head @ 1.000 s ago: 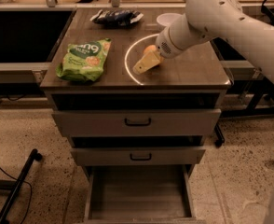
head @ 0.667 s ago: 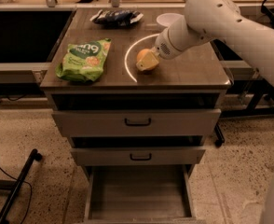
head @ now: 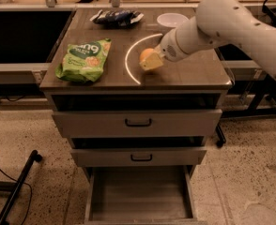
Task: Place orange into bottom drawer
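Reaches in fr. right w/ arm [head: 232,25] sloping down-left, gripper [head: 151,61] at orange [head: 145,55] on cabinet top [head: 189,74]; can't tell if clenched.

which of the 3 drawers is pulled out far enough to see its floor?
The bottom drawer: floor exposed. Top drawer and middle drawer show only their fronts. Gripper is by the orange on the countertop.

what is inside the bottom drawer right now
The bottom drawer is pulled open and shows only its bare grey floor; its rear part is covered by the middle drawer above. The orange is up on the cabinet top, at the gripper.
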Robot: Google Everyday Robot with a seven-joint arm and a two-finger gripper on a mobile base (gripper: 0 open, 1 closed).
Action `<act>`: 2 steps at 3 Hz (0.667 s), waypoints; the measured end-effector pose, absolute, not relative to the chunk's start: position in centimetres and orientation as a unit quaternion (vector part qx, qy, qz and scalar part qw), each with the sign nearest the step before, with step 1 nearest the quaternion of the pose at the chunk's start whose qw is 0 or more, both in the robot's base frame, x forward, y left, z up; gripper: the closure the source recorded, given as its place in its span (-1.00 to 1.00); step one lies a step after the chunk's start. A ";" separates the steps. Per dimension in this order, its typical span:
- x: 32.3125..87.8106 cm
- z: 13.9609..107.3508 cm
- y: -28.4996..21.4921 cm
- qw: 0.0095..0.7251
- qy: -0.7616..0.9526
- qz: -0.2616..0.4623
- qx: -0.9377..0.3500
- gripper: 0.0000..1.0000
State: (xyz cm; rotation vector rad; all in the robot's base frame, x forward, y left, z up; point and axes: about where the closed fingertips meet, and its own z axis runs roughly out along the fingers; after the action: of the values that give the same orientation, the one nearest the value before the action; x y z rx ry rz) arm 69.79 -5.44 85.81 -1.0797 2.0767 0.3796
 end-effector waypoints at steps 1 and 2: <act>65.9 87.7 -7.5 0.401 0.793 0.168 -0.426 1.00; 61.4 88.5 -9.8 0.414 0.777 0.178 -0.439 1.00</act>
State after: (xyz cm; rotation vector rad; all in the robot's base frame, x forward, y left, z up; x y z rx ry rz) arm 61.35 -9.81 88.48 -1.1035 1.9528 0.4476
